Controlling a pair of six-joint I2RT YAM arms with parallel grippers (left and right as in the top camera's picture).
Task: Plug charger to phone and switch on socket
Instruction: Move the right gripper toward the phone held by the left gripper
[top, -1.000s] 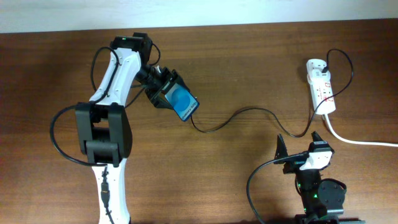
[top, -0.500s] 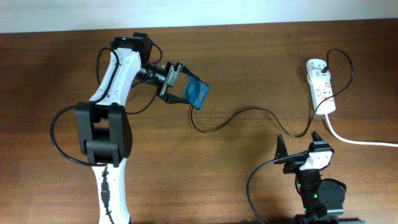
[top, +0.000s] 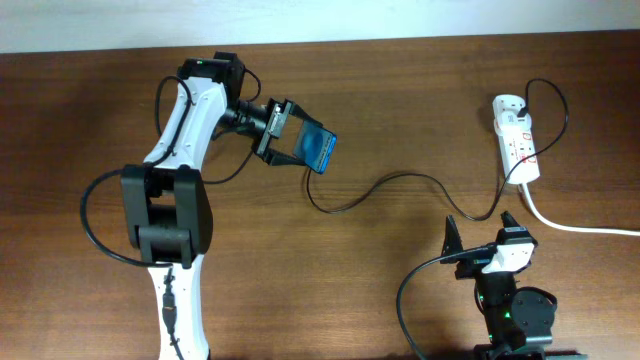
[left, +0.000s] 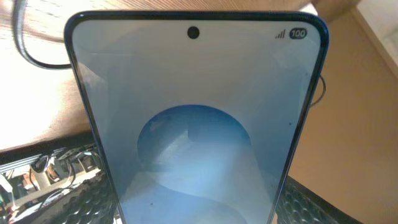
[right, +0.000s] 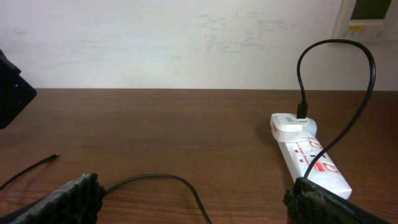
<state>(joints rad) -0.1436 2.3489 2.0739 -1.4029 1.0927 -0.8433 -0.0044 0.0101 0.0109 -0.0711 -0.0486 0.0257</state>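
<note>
Dark wooden table is carrying the socket and the charger. Reaching right, the left arm is clamping the tilted phone in the left jaws; only the left wrist view is showing its screen's 100 mark. The right jaws are standing wide, empty.

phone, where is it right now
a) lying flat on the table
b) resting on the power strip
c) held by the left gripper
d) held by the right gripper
c: the overhead view shows the phone lifted off the table and clamped in the left gripper, while the right gripper is open and holds nothing.
</note>
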